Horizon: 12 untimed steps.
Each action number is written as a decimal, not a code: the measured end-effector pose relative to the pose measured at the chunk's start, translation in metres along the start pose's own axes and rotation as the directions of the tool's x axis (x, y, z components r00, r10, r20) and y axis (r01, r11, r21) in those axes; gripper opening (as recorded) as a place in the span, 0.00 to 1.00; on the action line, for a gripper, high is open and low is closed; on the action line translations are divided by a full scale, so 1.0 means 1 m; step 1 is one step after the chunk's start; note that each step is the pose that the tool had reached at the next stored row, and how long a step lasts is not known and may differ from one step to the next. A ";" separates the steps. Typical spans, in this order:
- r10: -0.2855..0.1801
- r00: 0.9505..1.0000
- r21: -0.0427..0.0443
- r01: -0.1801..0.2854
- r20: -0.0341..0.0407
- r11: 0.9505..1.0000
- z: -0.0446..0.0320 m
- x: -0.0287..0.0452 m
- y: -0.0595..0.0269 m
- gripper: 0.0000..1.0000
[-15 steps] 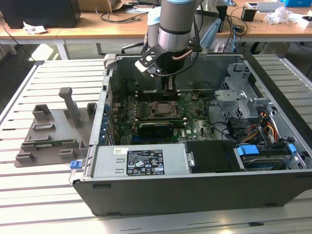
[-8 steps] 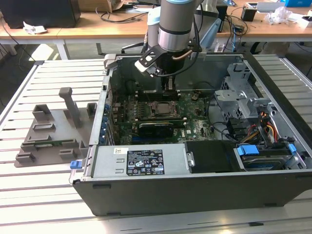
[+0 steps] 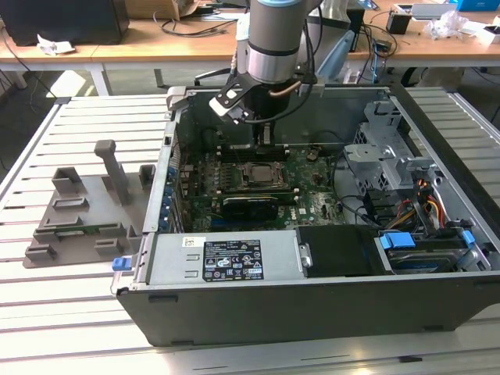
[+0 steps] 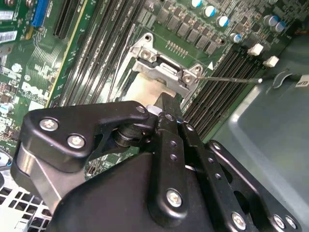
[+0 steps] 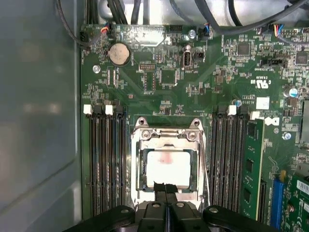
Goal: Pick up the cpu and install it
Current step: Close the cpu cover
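A slatted metal counter [image 3: 78, 328] carries an open computer case [image 3: 312, 312] lying on its side. The robot arm [image 3: 273, 39] reaches down into it from above. A grey fixture plate [image 3: 78, 215] with upright posts lies on the counter just beside the case, on the exterior view's left. Inside the case lies the green motherboard [image 5: 193, 87]. The end effector [image 5: 165, 186] hangs low over it, its two fingers pressed together with only a thin seam between them and nothing held. The metal socket frame [image 5: 166, 135] sits between banks of memory slots. The cpu [image 5: 169, 166] lies flat in that frame, silver top up, directly under the fingertips [image 4: 166, 104].
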<state>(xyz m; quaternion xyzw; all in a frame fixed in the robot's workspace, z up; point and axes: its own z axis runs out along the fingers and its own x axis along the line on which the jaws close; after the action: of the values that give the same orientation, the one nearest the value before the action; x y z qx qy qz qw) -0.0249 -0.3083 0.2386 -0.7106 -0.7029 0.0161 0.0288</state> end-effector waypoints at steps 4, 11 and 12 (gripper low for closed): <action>0.000 1.000 0.000 0.000 0.000 1.000 0.0105 -0.0003 -0.0081 0.11; 0.000 1.000 0.000 0.000 0.000 1.000 0.0278 -0.0006 -0.0088 0.11; 0.000 1.000 0.000 0.000 0.000 1.000 0.0302 -0.0007 -0.0087 0.11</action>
<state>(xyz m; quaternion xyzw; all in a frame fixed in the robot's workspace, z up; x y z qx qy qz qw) -0.0355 -0.3083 0.2090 -0.7106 -0.7029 0.0160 0.0288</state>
